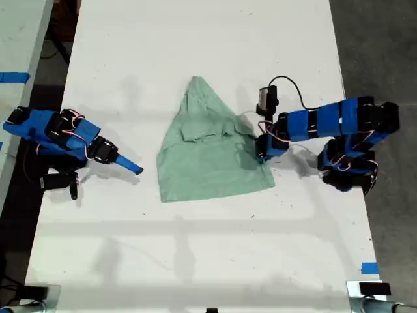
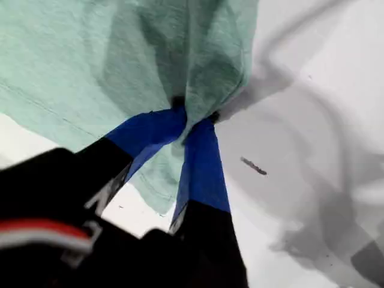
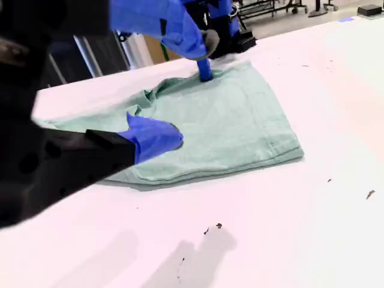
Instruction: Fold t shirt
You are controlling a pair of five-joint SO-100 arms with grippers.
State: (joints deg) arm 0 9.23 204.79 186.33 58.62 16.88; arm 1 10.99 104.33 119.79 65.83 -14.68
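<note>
The pale mint-green t shirt (image 1: 208, 153) lies wrinkled on the white table (image 1: 195, 261), tapering to a point at its far end. My first gripper (image 1: 261, 154) is at the shirt's edge on the exterior view's right. In the first wrist view its blue fingers (image 2: 201, 156) are shut on a bunched fold of the t shirt (image 2: 90, 54). My second gripper (image 1: 129, 165) rests over bare table at the exterior view's left, apart from the shirt. It is open, and across the t shirt (image 3: 228, 126) it sees my first gripper (image 3: 204, 71).
A black cable (image 1: 290, 83) loops above the first arm. Blue tape (image 1: 369, 267) marks the table near the exterior view's lower right. A second table with blue tape (image 1: 13, 77) stands at that view's left edge. Dark floor borders both sides.
</note>
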